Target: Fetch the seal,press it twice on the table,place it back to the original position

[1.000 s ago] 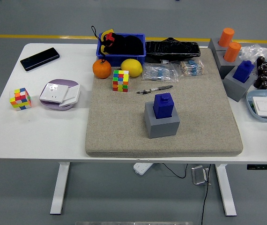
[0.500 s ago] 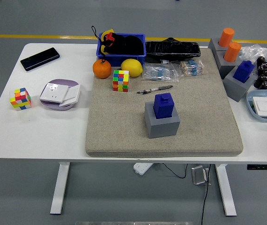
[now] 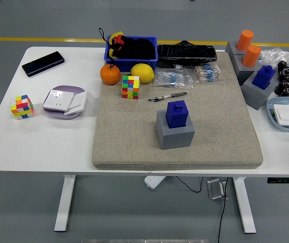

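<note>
A blue seal (image 3: 177, 112) stands upright in a grey block holder (image 3: 175, 132) near the middle of a beige felt mat (image 3: 129, 136) on the white table (image 3: 43, 136). A second blue seal (image 3: 263, 76) sits in another grey holder (image 3: 256, 93) at the mat's right edge. Two orange seals (image 3: 248, 47) stand in a grey holder at the far right. Neither robot hand is in view.
A pen (image 3: 167, 96), a colour cube (image 3: 131, 87), an orange (image 3: 110, 74) and a lemon (image 3: 142, 73) lie behind the seal. A blue bin (image 3: 131, 49), bags (image 3: 186, 52), a phone (image 3: 43, 63), a second cube (image 3: 22, 107), a purple plate (image 3: 65, 102) and a blue dish (image 3: 287, 114) are around.
</note>
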Tool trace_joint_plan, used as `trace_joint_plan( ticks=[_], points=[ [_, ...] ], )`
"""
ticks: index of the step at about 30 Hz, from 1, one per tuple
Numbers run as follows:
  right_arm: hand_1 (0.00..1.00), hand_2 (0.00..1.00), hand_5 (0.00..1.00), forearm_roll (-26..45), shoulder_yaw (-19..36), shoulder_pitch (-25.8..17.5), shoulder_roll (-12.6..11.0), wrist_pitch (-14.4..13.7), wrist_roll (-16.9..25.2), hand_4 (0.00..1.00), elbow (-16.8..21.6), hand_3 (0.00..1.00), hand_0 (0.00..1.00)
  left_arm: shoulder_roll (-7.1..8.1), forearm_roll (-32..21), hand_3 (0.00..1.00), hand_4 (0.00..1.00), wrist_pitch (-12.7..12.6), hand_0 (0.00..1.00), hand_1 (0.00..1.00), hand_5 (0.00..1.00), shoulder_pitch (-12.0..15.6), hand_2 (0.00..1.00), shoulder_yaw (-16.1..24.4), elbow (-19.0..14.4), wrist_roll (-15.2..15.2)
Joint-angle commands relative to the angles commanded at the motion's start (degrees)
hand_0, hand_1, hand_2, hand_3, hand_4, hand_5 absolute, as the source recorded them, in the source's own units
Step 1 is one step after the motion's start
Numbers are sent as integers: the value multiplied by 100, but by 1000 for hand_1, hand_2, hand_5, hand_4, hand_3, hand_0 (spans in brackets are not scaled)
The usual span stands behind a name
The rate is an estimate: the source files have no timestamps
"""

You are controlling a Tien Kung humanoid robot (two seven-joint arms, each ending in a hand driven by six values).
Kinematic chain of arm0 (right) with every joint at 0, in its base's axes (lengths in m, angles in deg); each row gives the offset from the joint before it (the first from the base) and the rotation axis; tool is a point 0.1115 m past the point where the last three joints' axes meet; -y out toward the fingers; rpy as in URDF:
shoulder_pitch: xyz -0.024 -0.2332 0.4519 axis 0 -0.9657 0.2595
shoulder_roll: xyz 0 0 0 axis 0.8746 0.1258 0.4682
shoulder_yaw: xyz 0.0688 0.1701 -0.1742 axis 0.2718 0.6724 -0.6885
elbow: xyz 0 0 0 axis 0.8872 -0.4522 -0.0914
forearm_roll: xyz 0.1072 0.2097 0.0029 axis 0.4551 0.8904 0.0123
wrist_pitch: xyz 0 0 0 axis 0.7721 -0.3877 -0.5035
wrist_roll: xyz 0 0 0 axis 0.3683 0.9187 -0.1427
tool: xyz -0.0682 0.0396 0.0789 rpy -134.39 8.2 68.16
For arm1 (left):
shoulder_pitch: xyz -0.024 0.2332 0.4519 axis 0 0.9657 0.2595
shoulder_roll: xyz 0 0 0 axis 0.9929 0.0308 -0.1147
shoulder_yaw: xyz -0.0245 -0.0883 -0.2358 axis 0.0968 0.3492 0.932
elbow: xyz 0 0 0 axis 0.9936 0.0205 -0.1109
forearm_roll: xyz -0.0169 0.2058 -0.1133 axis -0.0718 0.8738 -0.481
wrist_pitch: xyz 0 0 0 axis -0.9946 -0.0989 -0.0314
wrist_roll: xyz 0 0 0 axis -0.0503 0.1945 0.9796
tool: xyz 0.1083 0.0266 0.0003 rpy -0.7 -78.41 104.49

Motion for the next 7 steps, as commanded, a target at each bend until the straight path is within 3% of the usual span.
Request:
trace_joint_plan(
  ticks=[7],
  points=[
    [728,731,294,13,-37,-64,14,59,-37,848,30,694,788,-15,18,751,668,-4,722,693,289,35,681,24,-6,4]
  ],
)
